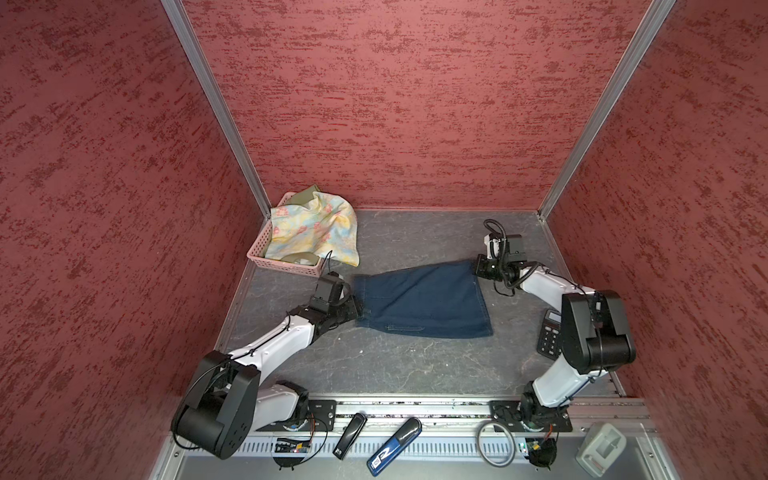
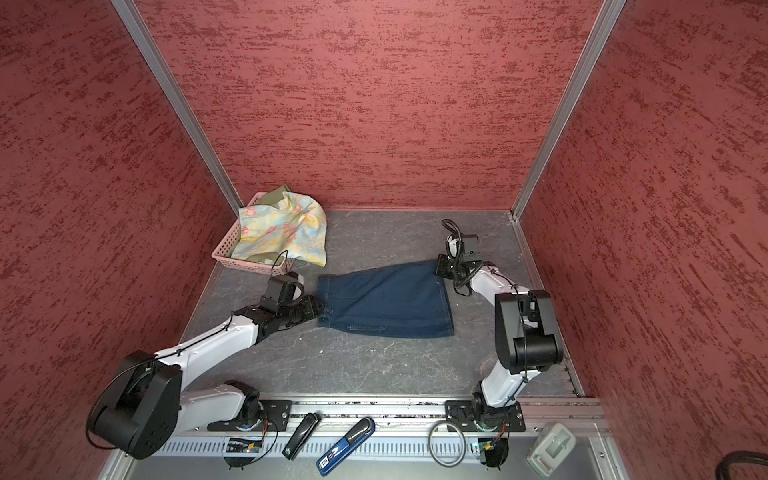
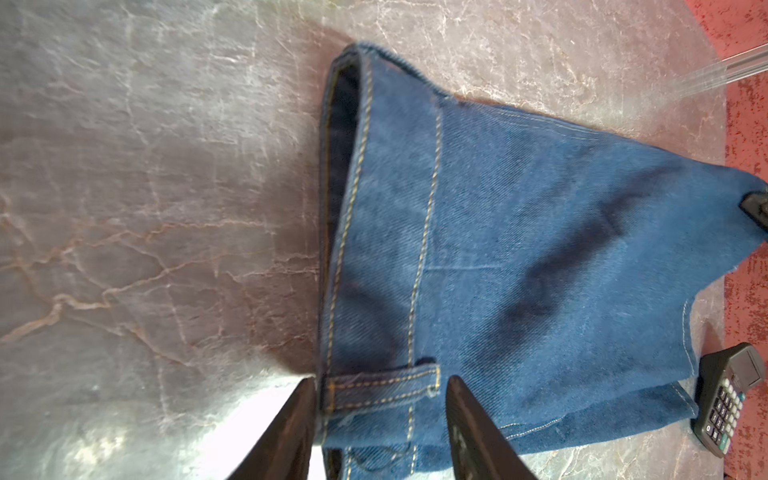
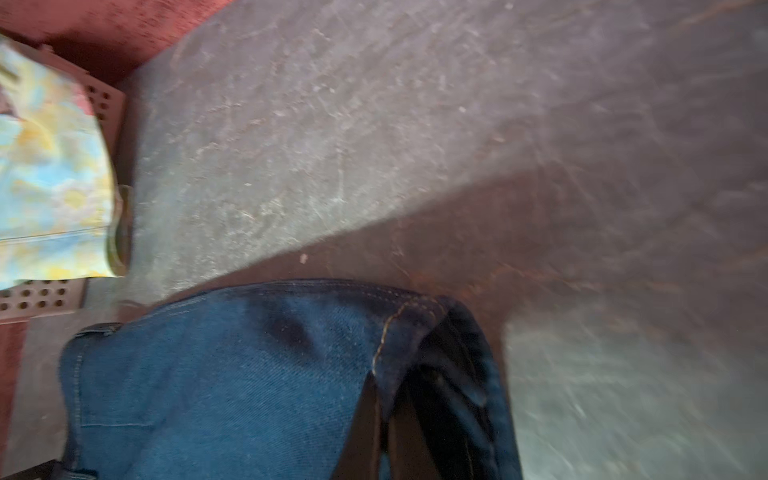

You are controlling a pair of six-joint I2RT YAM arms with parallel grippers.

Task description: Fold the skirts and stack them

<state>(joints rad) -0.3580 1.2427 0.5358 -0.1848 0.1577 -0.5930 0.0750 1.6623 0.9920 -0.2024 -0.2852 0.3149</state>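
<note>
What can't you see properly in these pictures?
- Green skirt: both top views, mostly buried under the flowery skirt in the basket.
- Calculator: a top view, partly behind the right arm.
- Right fingers: right wrist view, blurry, tips wrapped in the denim skirt.

Both top views look steeply down from high above the front edge and take in the whole tabletop [image 1: 415, 365]. Each wrist camera sits close over the denim skirt [image 3: 540, 249], facing inward from opposite ends. That skirt is the ground both wrist views share.
</note>
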